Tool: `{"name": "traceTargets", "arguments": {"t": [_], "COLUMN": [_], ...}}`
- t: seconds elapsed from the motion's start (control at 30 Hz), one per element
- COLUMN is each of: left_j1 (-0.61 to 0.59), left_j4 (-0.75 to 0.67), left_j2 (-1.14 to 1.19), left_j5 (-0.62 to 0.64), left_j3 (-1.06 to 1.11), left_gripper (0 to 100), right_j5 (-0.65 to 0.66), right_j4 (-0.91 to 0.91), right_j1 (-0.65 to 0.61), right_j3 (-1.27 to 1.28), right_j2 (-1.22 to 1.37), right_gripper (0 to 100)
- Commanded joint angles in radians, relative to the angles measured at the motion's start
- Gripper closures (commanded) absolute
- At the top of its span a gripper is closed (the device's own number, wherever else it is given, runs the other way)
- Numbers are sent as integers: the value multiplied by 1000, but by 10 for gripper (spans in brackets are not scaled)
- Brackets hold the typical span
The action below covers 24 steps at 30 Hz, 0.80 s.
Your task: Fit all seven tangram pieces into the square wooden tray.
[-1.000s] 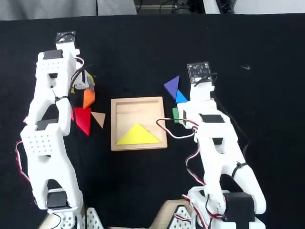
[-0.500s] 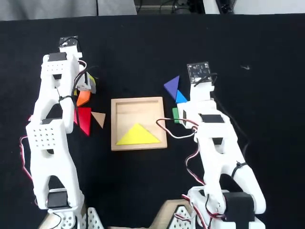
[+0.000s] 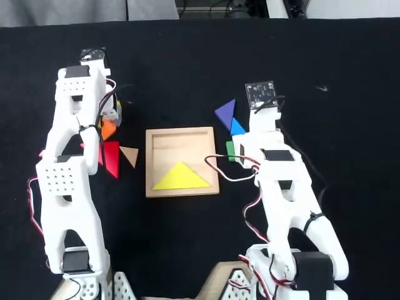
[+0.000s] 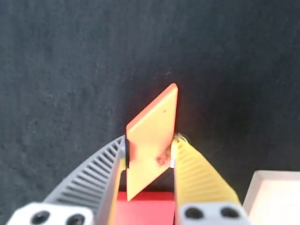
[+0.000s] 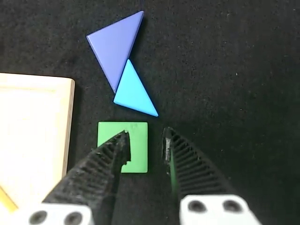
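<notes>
Orange pc (image 4: 153, 123) tight in L claw (image 4: 150, 140), R claw (image 5: 145, 135) apart; tray (image 3: 181, 130) w/ 1 triangle (image 3: 180, 178)

A black cloth (image 3: 350, 162) covers the table, with a small pale fleck (image 3: 322, 88) on it toward the far right. Beyond its far edge lie a grey surface (image 3: 62, 11), dark cables (image 3: 219, 7) and a white surface (image 3: 350, 7).

Counter (image 3: 350, 187) covered edge to edge in matte black cloth, slightly fuzzy, lint-flecked in wrist views. Small pale speck (image 3: 322, 88) toward far right corner. Beyond far edge: grey surface (image 3: 62, 11) at left, dark gap with tangled cables (image 3: 219, 7) in middle, white panel (image 3: 356, 7) at right. Light even, shadows soft.
</notes>
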Motion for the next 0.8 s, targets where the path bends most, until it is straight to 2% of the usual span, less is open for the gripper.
{"name": "traceTargets", "arguments": {"t": [0.0,0.27,0.37,0.53,0.7,0.77], "left_j1": [12,12,4,74,96,90], "left_j4": [91,316,321,321,301,238], "left_j2": [-14,-14,-21,-158,-440,-543], "left_j5": [3,0,-72,-226,-282,-284], "left_j3": [-105,-320,-311,-82,196,335], "left_gripper": [970,970,967,967,967,967], "right_j5": [2,2,2,2,2,2], "right_j4": [-25,-25,-25,-25,-25,-25], "right_j1": [14,14,14,14,17,17], "right_j3": [-4,-4,-4,-7,-7,-7], "right_j2": [-1,-1,-1,-1,-1,-1], "right_gripper": [871,871,871,871,871,871]}}
